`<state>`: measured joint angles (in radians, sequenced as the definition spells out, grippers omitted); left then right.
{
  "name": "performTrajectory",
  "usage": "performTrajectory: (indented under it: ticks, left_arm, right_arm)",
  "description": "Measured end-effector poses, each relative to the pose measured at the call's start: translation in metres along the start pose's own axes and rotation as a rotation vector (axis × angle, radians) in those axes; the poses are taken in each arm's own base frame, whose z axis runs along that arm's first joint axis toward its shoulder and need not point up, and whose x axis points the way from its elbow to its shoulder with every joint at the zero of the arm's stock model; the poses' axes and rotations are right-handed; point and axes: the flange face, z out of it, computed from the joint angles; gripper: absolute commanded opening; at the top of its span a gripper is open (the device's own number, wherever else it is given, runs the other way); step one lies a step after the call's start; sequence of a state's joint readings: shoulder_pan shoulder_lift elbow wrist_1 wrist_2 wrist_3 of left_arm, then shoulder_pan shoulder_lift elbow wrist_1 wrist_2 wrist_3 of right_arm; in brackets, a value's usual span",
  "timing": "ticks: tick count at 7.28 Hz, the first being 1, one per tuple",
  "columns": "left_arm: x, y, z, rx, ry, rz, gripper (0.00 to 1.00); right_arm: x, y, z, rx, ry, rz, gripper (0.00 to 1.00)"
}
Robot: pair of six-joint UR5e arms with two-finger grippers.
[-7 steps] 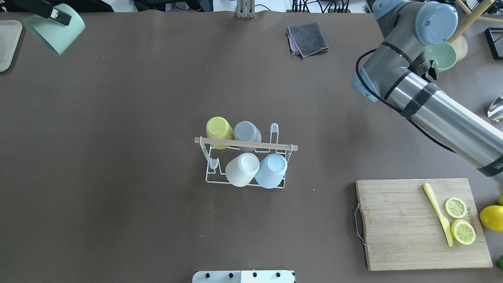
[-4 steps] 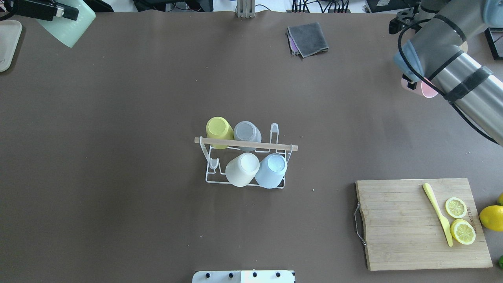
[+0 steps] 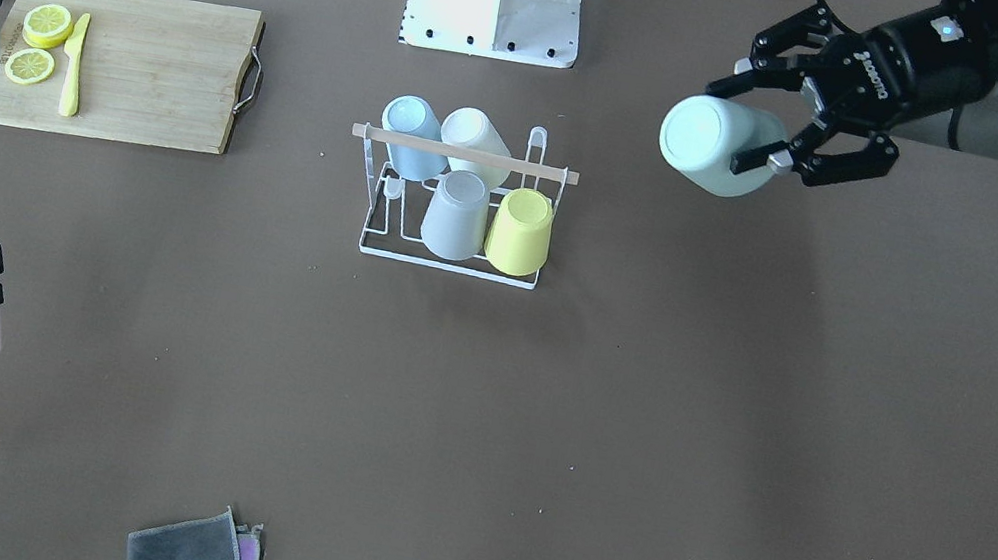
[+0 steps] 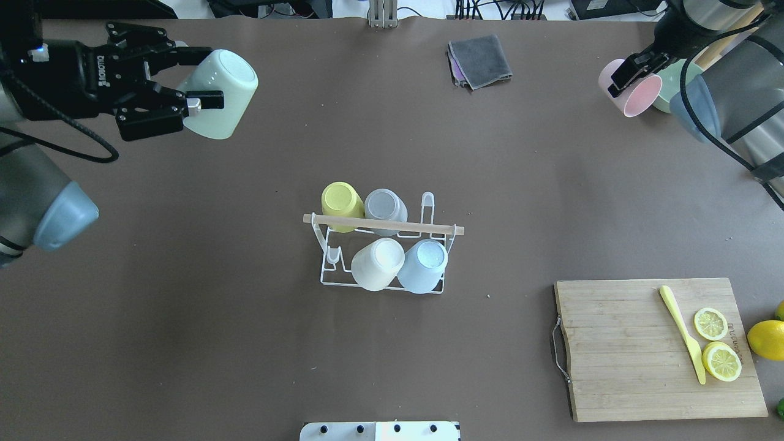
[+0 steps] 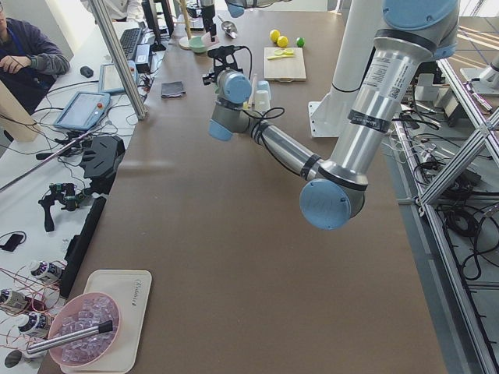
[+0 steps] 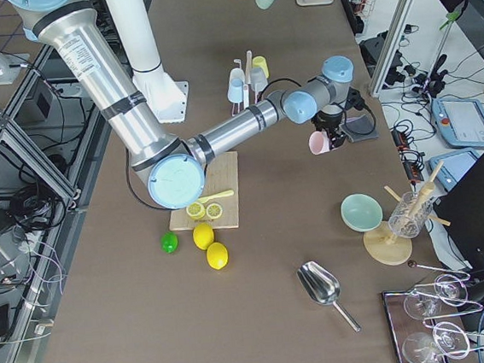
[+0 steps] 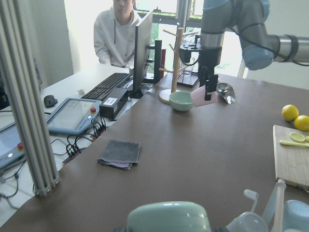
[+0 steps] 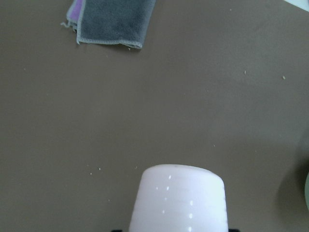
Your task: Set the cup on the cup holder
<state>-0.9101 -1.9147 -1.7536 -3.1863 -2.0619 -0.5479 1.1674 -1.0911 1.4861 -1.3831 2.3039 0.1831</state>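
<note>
In the upper left of the overhead view, the left gripper (image 4: 202,79) is seen clamped on a mint-green cup (image 4: 223,92), which is held on its side above the table (image 4: 153,275), base turned toward the middle of the frame. A wide stretch of brown tabletop separates it from the cup holder (image 4: 383,225), which is set at the centre of the frame, well apart from every table edge. Four cups are hung on the holder: a yellow cup (image 4: 340,202) and a grey cup (image 4: 384,205) on the upper row, a cream cup (image 4: 376,263) and a blue cup (image 4: 422,264) on the lower row. One prong is left free at the upper right corner (image 4: 427,205) and one at the lower left (image 4: 332,254). A folded grey cloth (image 4: 479,60) is laid near the top edge. In the upper right, the right gripper (image 4: 634,64) is closed on a pink cup (image 4: 637,95), just beside a green bowl (image 4: 664,92). A wooden cutting board (image 4: 618,349) is placed at the lower right, close to the frame's edge.
</note>
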Motion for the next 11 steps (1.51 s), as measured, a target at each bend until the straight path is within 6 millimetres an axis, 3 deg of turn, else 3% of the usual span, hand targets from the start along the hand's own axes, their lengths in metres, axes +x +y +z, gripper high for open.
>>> performTrajectory:
  ticks: [3,5,7,9,11]
  left_arm:
    - [0.076,0.043,0.018,0.303,0.106,-0.038,0.0]
    - [0.099,0.081,0.022,0.423,0.119,-0.066,0.0]
    - [0.109,0.123,0.028,0.479,0.104,-0.084,0.0]
    - [0.116,0.154,0.042,0.467,0.081,-0.088,0.0]
    - [0.124,0.175,0.066,0.453,0.086,-0.099,0.0]
  right_arm:
    - [0.014,0.03,-0.011,0.186,-0.091,-0.023,0.39]
    - [0.02,0.046,-0.018,0.243,-0.163,-0.067,0.36]
    - [0.03,0.055,-0.017,0.335,-0.261,-0.146,0.36]
    - [0.015,0.048,-0.031,0.475,-0.32,-0.233,0.36]
    - [-0.03,0.025,-0.033,0.604,-0.345,-0.321,0.36]
